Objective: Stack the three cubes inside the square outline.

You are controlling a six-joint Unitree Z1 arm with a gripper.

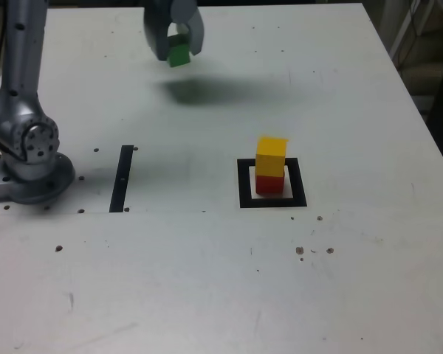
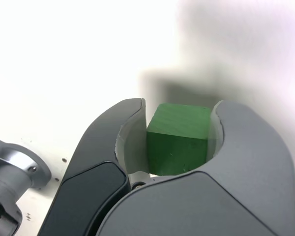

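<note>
- The gripper (image 2: pixel 182 103) is closed on the green cube (image 2: pixel 178 140), holding it between its two curved fingers, raised off the surface (image 1: pixel 162 280).
- The green cube is solid-coloured and matte, with flat faces and straight edges; its top face is lighter than the side below it in the wrist view.
- The gripper's fingers are smooth, dark grey and rounded like claws, with paler, slightly ragged linings against the cube.
- Below the gripper and toward the exterior view's right, the square outline (image 1: pixel 298 193) lies flat: a thick black frame with a white centre.
- Inside it, well apart from the gripper, sits the red cube (image 1: pixel 269 184), with the yellow cube (image 1: pixel 271 156) directly on top. The yellow one overhangs slightly, and the pair hides part of the frame's far side in the exterior view.
- Below the gripper and a little to the exterior view's left is a straight black strip (image 1: pixel 122 179), flat on the surface.
- Farther left of the gripper in that view stands the arm's rounded grey metal base (image 1: pixel 33 177).
- The surface is pale and smooth, with small dark pits and faint scratches. A soft shadow (image 1: pixel 192 91) falls just below the gripper in the exterior view.
</note>
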